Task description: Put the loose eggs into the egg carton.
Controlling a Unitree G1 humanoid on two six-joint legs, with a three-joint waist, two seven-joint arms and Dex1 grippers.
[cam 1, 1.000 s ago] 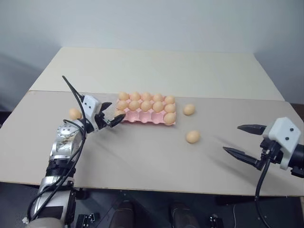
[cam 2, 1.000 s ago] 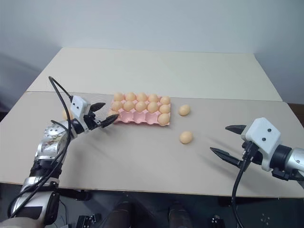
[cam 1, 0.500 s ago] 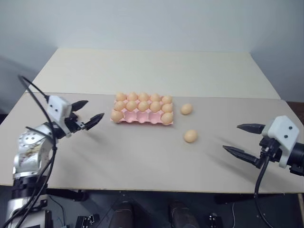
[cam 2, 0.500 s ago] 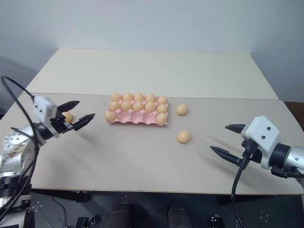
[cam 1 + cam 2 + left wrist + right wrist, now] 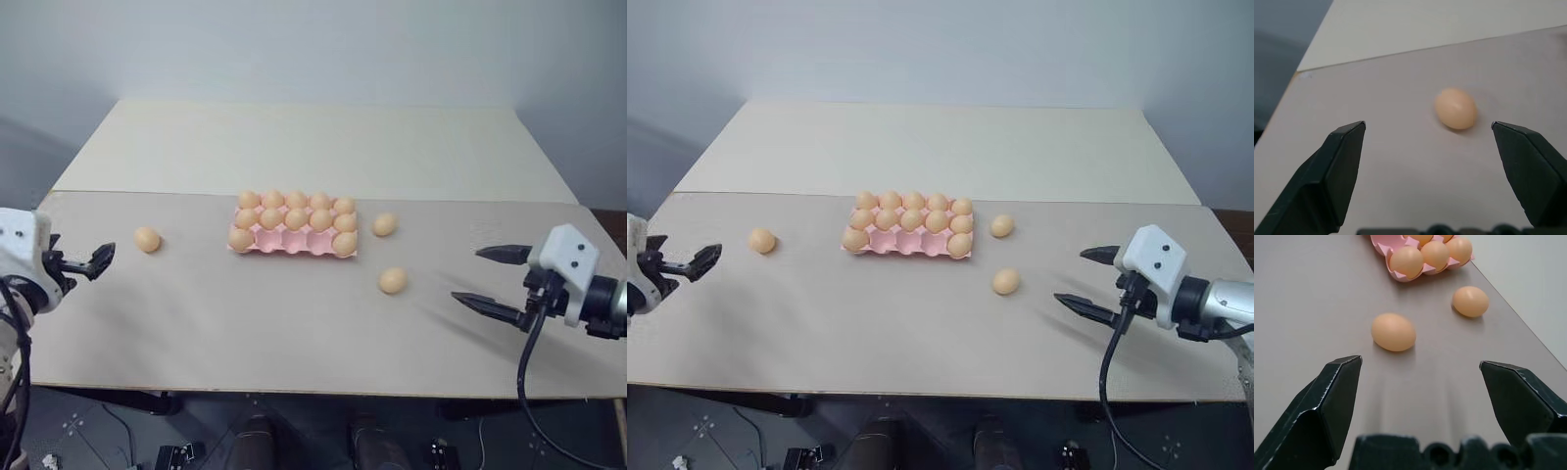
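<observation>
The left gripper point(image 5: 1427, 142) hangs with its two black fingers spread about as wide as they go and nothing between them. Ahead of it, between the lines of the two fingers but nearer one of them, lies one smooth light orange-tan oval egg point(image 5: 1456, 108) on the grey-beige tabletop point(image 5: 245, 323); from the head camera this egg point(image 5: 147, 239) sits apart from the fingertips, toward the flat pink moulded egg carton point(image 5: 294, 245). The right gripper point(image 5: 490, 279) is equally wide open and empty, with a second loose egg point(image 5: 1393, 331) just ahead of its fingertips and a third point(image 5: 1470, 301) farther off, near the carton's corner.

The likely step is a reach for one egg. To do it well, the gripper should be centred so both fingers meet the shell together, then closed gently, since the egg would probably roll if nudged from one side.

In the left wrist view the near egg lies on its side, its long axis running somewhat across the line of the fingers; which end is the narrower cannot be told.
</observation>
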